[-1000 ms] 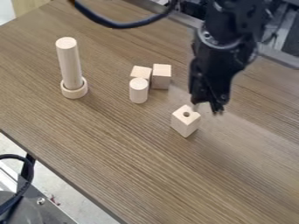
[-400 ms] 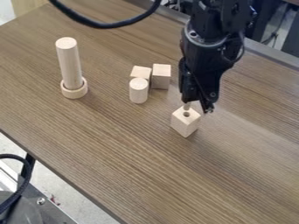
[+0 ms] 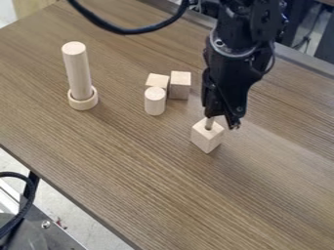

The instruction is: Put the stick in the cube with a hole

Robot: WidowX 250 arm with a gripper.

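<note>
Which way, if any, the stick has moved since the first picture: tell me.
Yes: the stick has shifted left in view against the cube, from right of its hole to the hole itself.

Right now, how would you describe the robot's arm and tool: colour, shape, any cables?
The black robot arm has bulky segments, a rounded, slightly shiny joint and small round fasteners. A thin dark cable curves along its side. The angular black tool narrows toward its end.
</note>
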